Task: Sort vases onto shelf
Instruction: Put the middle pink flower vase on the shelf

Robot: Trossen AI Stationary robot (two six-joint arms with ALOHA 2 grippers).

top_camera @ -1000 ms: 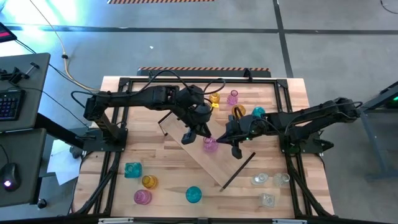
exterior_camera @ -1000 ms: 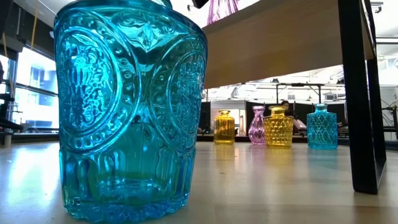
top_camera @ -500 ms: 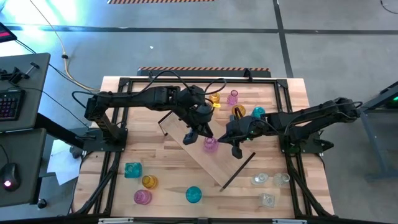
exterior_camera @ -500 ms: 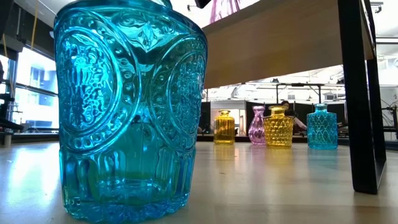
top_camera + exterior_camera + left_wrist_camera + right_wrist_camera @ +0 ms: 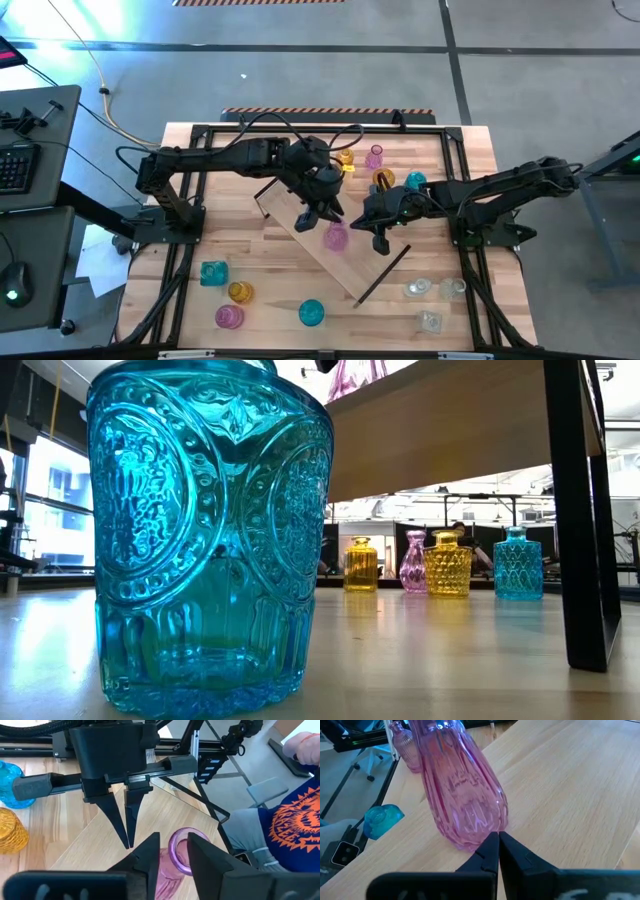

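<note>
1. At the table's left, a teal vase [image 5: 213, 272], an amber vase [image 5: 240, 291] and a pink one [image 5: 229, 317] waited unsorted, well apart from the shelf [image 5: 340, 268]
2. My left gripper [image 5: 320, 212] hovered over the shelf's middle; its fingers [image 5: 150, 855] were spread either side of the pink vase's [image 5: 335, 237] mouth, not clamped
3. Over the last second that vase had shifted slightly along the board while my left gripper drew back a touch, so I judged it just set down: one vase shelved, the rest to go
4. My right gripper [image 5: 380, 243] lay just beside the vase, fingers pressed together and holding nothing
5. At the right, three clear vases [image 5: 417, 289] stood near the shelf's end
6. The left wrist view alone showed the slim gap between finger and neck, plus a person's blue printed shirt [image 5: 295, 815] beyond the table
7. The right wrist view alone showed my closed fingertips [image 5: 492, 842] at the vase's foot; whether they touched I couldn't tell
8. The low view showed only the vase's lower part above the board, a big teal vase [image 5: 210, 540] up close, and four vases [image 5: 447, 565] lined up behind
</note>
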